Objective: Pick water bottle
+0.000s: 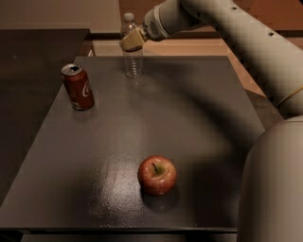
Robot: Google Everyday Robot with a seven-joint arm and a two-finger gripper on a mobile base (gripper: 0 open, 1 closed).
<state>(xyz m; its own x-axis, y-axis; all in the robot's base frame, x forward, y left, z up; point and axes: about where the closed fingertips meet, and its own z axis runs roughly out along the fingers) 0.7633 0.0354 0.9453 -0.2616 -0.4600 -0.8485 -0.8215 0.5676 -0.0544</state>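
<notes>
We record dark matte surface (208, 123), faint sheen toward front edge. Red soda can (78, 88) upright on left side, in far half, silver top showing, white script on side. Red apple (157, 175) near front, roughly centre, stem up, yellowish patch around stem, shadow beneath. Can and apple well apart, nothing between them. We note second dark top (28, 61) along left side of surface. Pale panel (57, 14) behind it. Claw (131, 40) above far edge of surface, left of centre.
</notes>
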